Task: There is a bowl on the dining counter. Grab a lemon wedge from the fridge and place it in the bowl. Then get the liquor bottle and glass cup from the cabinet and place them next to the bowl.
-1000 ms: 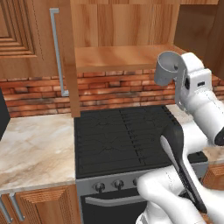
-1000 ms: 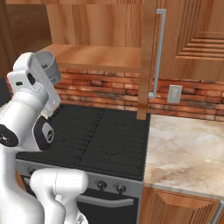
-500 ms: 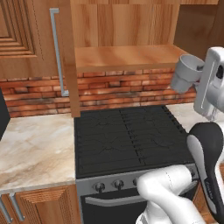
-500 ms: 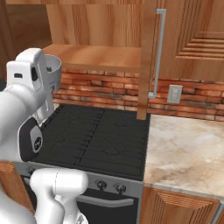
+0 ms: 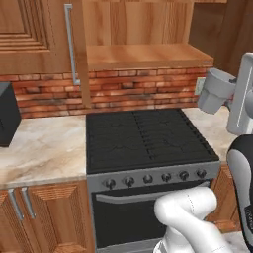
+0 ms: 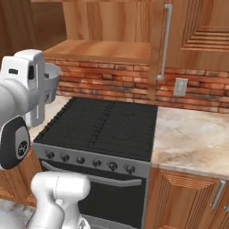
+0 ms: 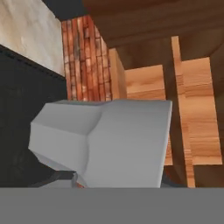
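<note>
A grey glass cup [image 5: 214, 90] hangs in the air at the right of the left base view, above the stove's right edge. My gripper [image 5: 225, 94] is shut on it from the side. From the right base view the cup [image 6: 51, 79] sits at the far left, partly behind my white hand, with the gripper [image 6: 43, 82] closed around it. In the hand view the cup [image 7: 109, 140] looms close and lies tilted across the frame, held at its side by the gripper [image 7: 116, 181]. A wooden cabinet [image 5: 34, 39] with a long metal handle hangs upper left.
A black stove [image 5: 143, 138] with a row of knobs stands below the cup, and a wooden hood shelf [image 5: 143, 55] juts out over it. Marble counter [image 5: 44, 146] lies left of the stove, with a black appliance [image 5: 6, 113] at the edge. Brick wall runs behind.
My arm has swung the cup to the right and a little down in the left base view. The picture has shifted slightly, and more of the black appliance has come in at the left.
</note>
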{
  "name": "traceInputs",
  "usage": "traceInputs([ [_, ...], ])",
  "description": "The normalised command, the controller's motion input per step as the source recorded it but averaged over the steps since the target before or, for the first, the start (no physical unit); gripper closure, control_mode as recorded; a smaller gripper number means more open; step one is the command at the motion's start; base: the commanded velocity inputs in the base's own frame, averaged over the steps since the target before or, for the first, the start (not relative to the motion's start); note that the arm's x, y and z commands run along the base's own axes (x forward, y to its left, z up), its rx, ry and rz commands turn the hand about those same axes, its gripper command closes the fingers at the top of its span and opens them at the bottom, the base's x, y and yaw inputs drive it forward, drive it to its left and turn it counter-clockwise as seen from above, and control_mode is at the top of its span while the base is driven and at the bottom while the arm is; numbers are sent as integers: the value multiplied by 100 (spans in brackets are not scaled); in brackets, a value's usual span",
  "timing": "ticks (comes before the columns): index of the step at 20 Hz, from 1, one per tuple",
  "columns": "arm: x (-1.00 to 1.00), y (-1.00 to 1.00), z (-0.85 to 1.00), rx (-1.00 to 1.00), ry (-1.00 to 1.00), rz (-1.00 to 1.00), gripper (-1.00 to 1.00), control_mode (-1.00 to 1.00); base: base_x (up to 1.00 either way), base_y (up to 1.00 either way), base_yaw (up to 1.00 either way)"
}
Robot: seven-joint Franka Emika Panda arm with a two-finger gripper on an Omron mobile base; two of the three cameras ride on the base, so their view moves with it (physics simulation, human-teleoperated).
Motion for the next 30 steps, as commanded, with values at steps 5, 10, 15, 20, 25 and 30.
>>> traceInputs([
  [5, 0, 0, 0, 0, 0, 0, 100, 100, -100, 2, 36],
  [10, 0, 0, 0, 0, 0, 0, 100, 100, -90, 0, 55],
  [15, 0, 0, 0, 0, 0, 0, 100, 100, -68, -9, 67],
  [20, 0, 0, 0, 0, 0, 0, 100, 100, -58, -28, 73],
  [25, 0, 0, 0, 0, 0, 0, 100, 100, -66, -25, 70],
  [30, 0, 0, 0, 0, 0, 0, 100, 100, -92, -9, 58],
])
